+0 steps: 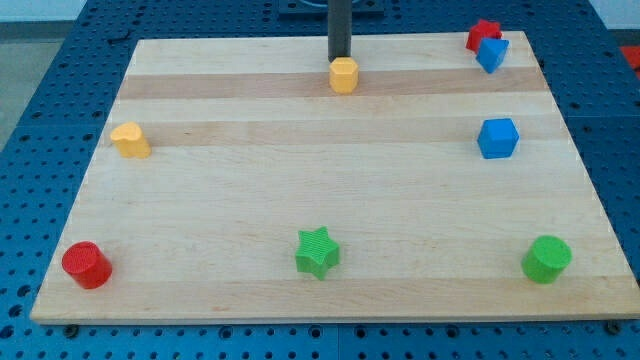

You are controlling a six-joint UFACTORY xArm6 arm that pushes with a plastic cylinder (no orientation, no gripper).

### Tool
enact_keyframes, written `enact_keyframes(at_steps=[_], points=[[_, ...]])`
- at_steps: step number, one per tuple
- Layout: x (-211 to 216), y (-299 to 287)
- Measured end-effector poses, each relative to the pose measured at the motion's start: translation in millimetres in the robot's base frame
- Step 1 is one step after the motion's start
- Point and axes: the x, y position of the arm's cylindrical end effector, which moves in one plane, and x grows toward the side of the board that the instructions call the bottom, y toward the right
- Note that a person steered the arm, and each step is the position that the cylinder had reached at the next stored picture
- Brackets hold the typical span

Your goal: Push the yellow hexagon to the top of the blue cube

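The yellow hexagon [343, 75] sits near the board's top edge, at the middle. My tip [339, 58] stands just above it in the view, touching or nearly touching its top side. The blue cube [497, 138] sits at the view's right, lower than the hexagon and well to its right.
A blue block [491, 54] leans against a red block [482, 34] at the top right corner. A yellow block [130, 140] sits at the left. A red cylinder [87, 265], a green star [318, 252] and a green cylinder [547, 259] line the bottom.
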Motion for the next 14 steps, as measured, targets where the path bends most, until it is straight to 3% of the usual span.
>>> enact_keyframes(at_steps=[2, 3, 4, 6, 8, 10, 14], points=[[33, 14], [36, 60], [22, 65], [2, 23], [44, 11], [70, 53], [114, 30]])
